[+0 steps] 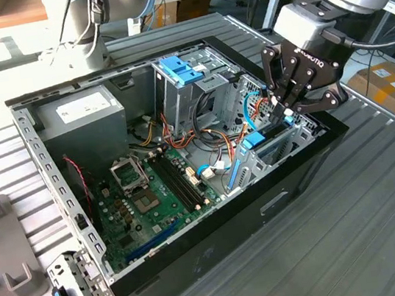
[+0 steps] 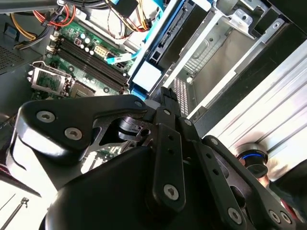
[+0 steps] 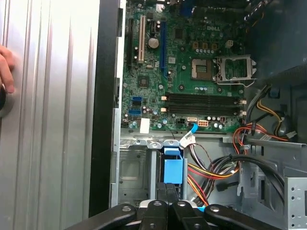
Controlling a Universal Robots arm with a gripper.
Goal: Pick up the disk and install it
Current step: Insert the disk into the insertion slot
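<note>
Standing on its thin edge, the disk (image 1: 254,140), a flat rectangular silver-metal hard drive with blue plastic rails, sits in the bare-metal drive cage (image 2: 216,52) at the front corner of the open black steel computer case (image 1: 219,241). That posture seems dictated by the cage, whose slot runs upright, so the rails have to meet its guides edge-first. The black multi-link gripper (image 1: 287,112) hangs directly over it with its fingers drawn narrow. In both wrist views they look shut beside the disk's upper edge, a pose that probably leaves the broad faces free to pass between the cage walls. Coming from above also looks sensible, since the bundle of orange and red cables (image 1: 210,135) and the green motherboard (image 1: 145,193) crowd the side towards the case's middle. I cannot tell how deep the disk has seated. The case lies on a ribbed silver metal counter (image 1: 358,228), where a person's hand (image 3: 5,67) rests apart from the case
</note>
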